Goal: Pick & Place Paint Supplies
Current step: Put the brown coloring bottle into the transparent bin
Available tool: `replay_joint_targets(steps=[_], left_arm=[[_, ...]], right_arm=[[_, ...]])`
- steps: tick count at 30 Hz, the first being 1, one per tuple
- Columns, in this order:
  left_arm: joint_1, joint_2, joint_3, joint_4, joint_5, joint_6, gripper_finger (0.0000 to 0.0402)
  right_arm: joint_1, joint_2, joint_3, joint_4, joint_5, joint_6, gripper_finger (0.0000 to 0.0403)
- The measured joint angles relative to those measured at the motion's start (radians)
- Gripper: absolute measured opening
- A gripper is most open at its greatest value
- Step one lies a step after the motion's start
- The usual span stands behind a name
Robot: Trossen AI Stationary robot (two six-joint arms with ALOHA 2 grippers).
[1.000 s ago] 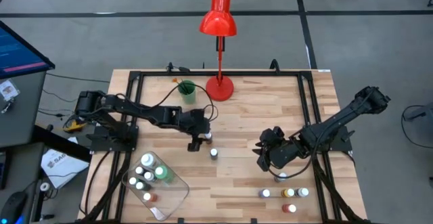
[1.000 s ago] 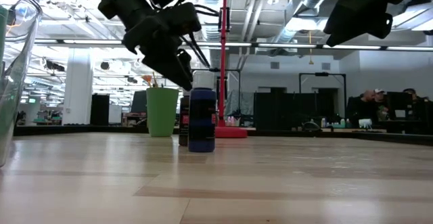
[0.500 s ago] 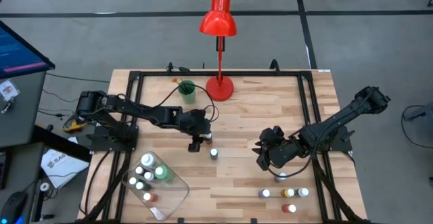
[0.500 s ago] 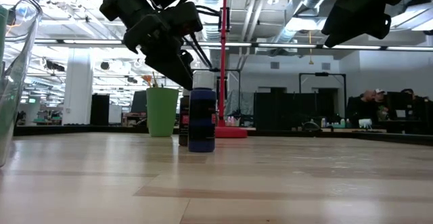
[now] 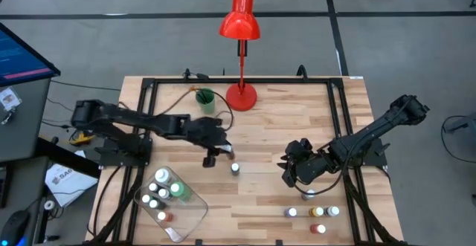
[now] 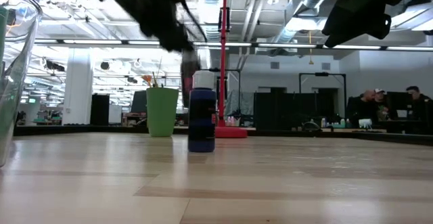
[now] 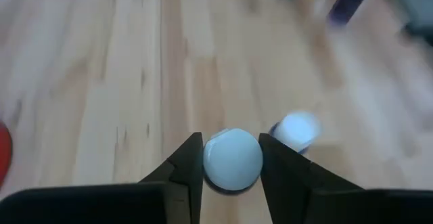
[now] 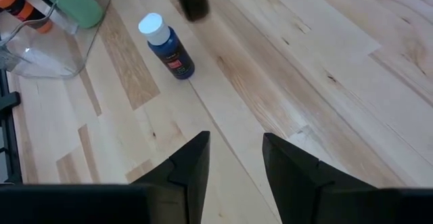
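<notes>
Risk judged: white-capped bottle (image 7: 233, 159) held only at cap; slip or tilt likely during carry toward clear tray (image 5: 195, 215), lower left of high view. Left gripper (image 7: 231, 158) clamped on cap, frame centre. Blue bottle (image 5: 235, 169) left standing nearby. Right gripper (image 8: 235, 158) parted, nothing held, centre right.

The left gripper (image 7: 231, 162) has lifted a white-capped bottle (image 7: 233, 160) off the table.
</notes>
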Motion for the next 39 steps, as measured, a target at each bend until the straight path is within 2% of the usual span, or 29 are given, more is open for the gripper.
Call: replay_joint_targets(steps=[7, 11, 14, 20, 26, 31, 36, 39], left_arm=[[-0.082, -0.300, 0.000, 0.004, 0.091, -0.061, 0.0099], [-0.146, -0.446, 0.000, 0.000, 0.203, -0.153, 0.0101], [-0.215, -0.531, 0.001, -0.005, 0.261, -0.246, 0.0102], [-0.380, -0.636, 0.001, -0.009, 0.275, -0.448, 0.0104], [-0.561, -0.628, 0.002, -0.043, 0.185, -0.566, 0.0104], [-0.696, -0.588, 0.002, -0.182, 0.031, -0.571, 0.0105], [-0.807, -0.525, 0.002, -0.196, -0.144, -0.540, 0.0105], [-0.861, -0.475, 0.002, -0.216, -0.192, -0.535, 0.0105]], right_arm=[[0.000, 0.000, 0.000, -0.007, 0.000, 0.000, 0.0134], [0.000, 0.000, 0.000, -0.007, 0.000, 0.000, 0.0134], [0.000, 0.000, 0.000, -0.007, 0.000, 0.001, 0.0133], [0.000, 0.000, 0.000, -0.010, 0.000, 0.011, 0.0129], [0.000, 0.000, 0.000, -0.017, 0.000, 0.035, 0.0123], [-0.001, 0.000, 0.000, -0.018, 0.000, 0.045, 0.0123], [-0.001, 0.000, 0.000, -0.022, 0.000, 0.061, 0.0122], [0.000, 0.001, 0.000, -0.022, 0.000, 0.061, 0.0122]])
